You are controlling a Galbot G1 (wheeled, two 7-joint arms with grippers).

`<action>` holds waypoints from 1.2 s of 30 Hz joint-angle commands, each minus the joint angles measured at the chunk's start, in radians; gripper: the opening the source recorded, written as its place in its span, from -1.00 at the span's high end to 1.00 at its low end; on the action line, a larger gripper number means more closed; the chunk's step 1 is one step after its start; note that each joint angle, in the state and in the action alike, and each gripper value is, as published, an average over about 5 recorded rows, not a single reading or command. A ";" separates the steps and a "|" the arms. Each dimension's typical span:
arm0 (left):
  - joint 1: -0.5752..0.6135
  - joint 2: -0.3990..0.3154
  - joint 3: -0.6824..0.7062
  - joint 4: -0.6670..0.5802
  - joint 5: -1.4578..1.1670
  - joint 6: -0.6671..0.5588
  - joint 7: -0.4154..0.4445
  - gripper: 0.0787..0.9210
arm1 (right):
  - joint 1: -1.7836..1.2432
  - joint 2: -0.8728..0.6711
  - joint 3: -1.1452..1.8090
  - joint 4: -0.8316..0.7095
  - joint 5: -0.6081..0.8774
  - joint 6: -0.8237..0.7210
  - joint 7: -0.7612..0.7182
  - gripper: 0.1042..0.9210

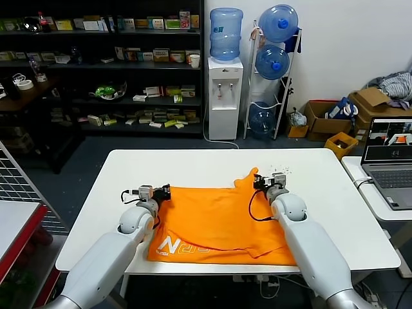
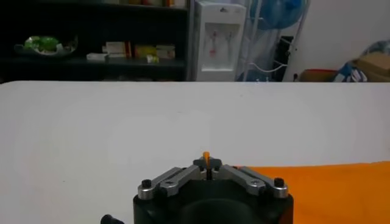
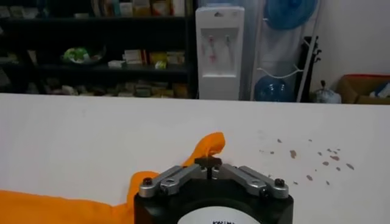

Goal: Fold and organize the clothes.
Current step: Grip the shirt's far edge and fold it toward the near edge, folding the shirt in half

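Observation:
The clothes are one bright orange T-shirt [image 1: 219, 222] lying flat on the white table [image 1: 322, 212], with white lettering [image 1: 168, 244] near its front left corner. My left gripper [image 1: 162, 192] sits at the shirt's far left corner. In the left wrist view it [image 2: 207, 165] is shut on a thin sliver of orange fabric [image 2: 206, 157]. My right gripper [image 1: 261, 183] is at the far right corner, where a peak of fabric [image 1: 247, 178] stands up. In the right wrist view it [image 3: 209, 164] is shut on that raised orange fold [image 3: 210, 145].
A laptop [image 1: 389, 161] stands on a side table to the right. Small brown specks [image 3: 323, 155] dot the table beyond the right gripper. Behind the table are a water dispenser [image 1: 224, 96], dark shelves [image 1: 129, 64] and cardboard boxes [image 1: 335, 119].

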 commanded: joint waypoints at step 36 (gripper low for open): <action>0.640 0.198 -0.173 -0.731 0.143 0.005 -0.100 0.65 | -0.892 -0.269 0.381 0.890 0.098 -0.112 0.019 0.64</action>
